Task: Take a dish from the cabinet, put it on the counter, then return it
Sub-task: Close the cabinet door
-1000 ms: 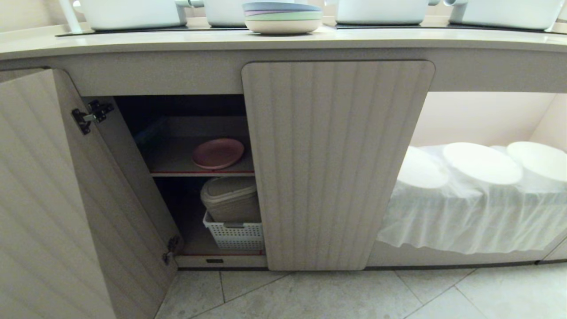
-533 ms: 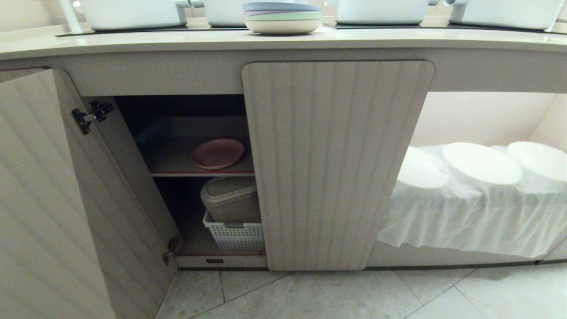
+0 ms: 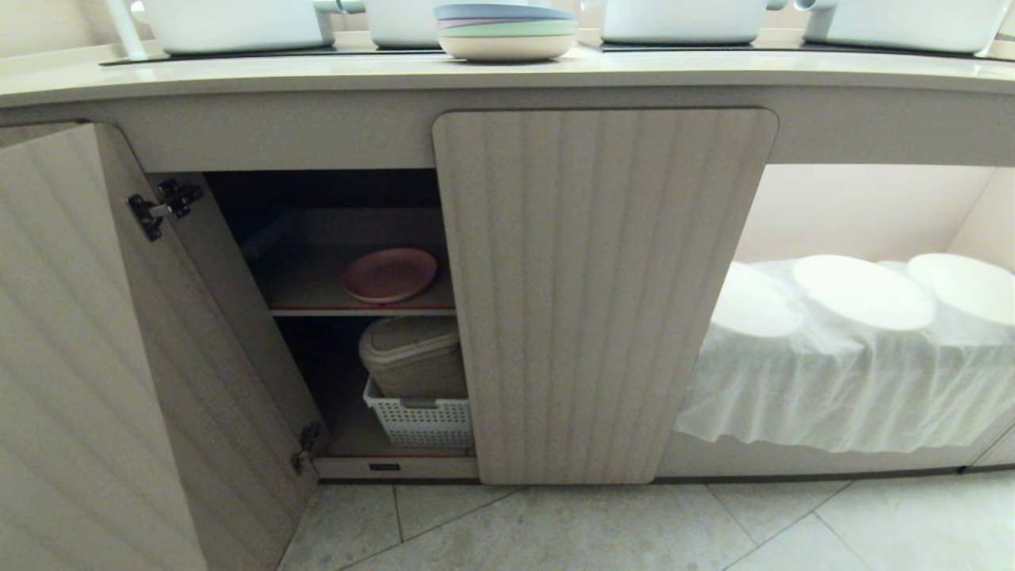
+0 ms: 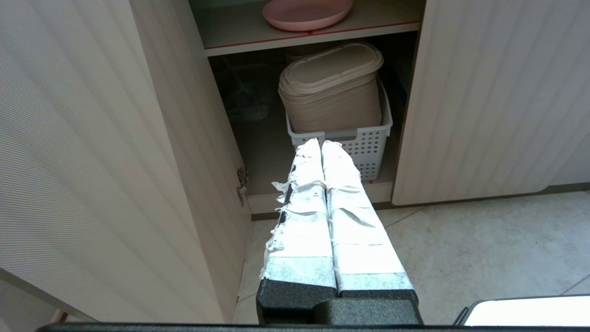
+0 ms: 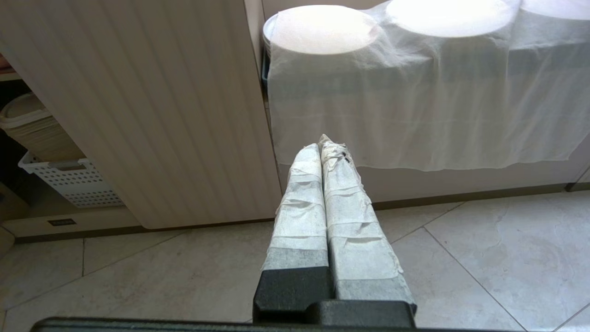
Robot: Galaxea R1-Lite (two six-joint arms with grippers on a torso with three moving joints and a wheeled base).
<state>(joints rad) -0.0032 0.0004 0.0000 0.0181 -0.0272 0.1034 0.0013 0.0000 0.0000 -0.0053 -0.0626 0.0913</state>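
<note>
The pink dish (image 3: 389,274) (image 4: 307,12) lies flat on the cabinet's upper inner shelf (image 3: 317,277). The cabinet (image 3: 603,293) has its left ribbed door (image 3: 95,357) swung wide open and its right door closed. The cream counter (image 3: 317,75) runs along the top. Neither arm shows in the head view. My left gripper (image 4: 321,144) is shut and empty, low over the floor, pointing into the open half toward the white basket. My right gripper (image 5: 321,144) is also shut and empty, in front of the closed door's right edge and the cloth-covered recess.
A stack of pastel plates (image 3: 506,30) and white pots (image 3: 238,24) stand on the counter. A beige lidded bin (image 3: 411,353) sits in a white perforated basket (image 3: 424,420) on the cabinet's lower level. White discs under white cloth (image 3: 860,293) fill the recess at right. Tiled floor (image 3: 595,531) lies below.
</note>
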